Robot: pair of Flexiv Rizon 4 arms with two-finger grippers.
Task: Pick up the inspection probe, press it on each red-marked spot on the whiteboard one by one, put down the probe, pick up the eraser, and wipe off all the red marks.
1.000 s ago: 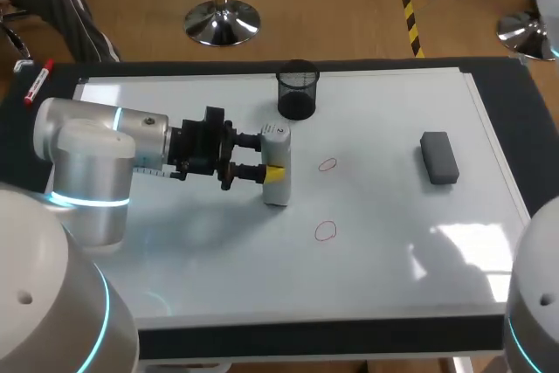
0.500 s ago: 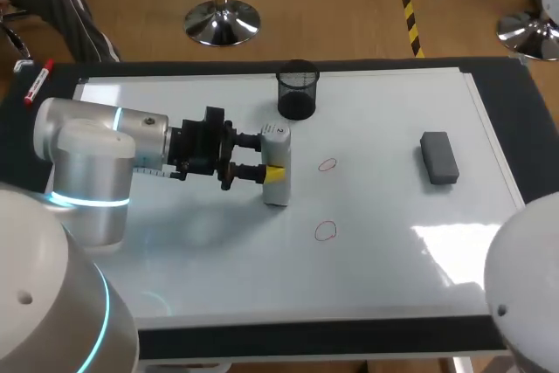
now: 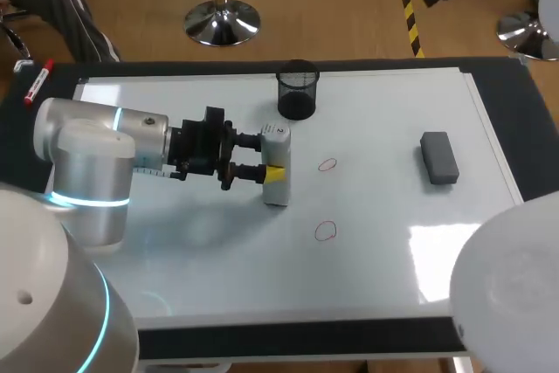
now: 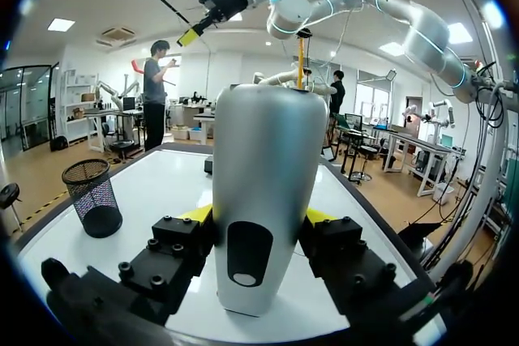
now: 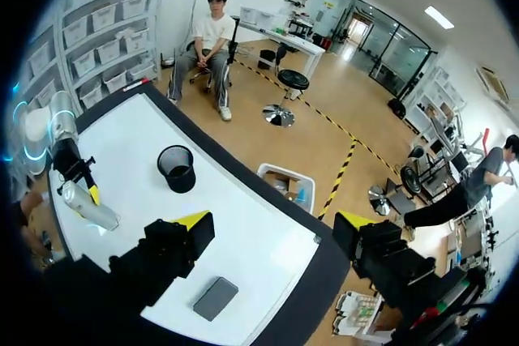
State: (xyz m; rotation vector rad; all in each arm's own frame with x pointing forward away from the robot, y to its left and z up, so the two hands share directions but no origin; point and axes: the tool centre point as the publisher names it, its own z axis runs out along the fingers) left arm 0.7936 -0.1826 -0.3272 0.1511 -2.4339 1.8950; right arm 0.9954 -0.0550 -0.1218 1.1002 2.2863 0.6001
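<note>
Whiteboard [image 3: 376, 290] covers most of the table. The left arm [image 3: 87, 159] reaches across its left half, and the left gripper [image 3: 265, 156] is clamped on the silver inspection probe [image 4: 261, 160], with a yellow tip pressed to either side. The probe stands upright on the board, just left of the marks. The right gripper [image 5: 276, 228] hangs high above the table, fingers spread wide with nothing between them. A black mesh cup [image 3: 298, 90] sits near the far edge and the grey eraser [image 3: 439, 158] lies toward the right. Between probe and eraser are the far red mark [image 3: 327, 164] and the near red mark [image 3: 325, 231]
</note>
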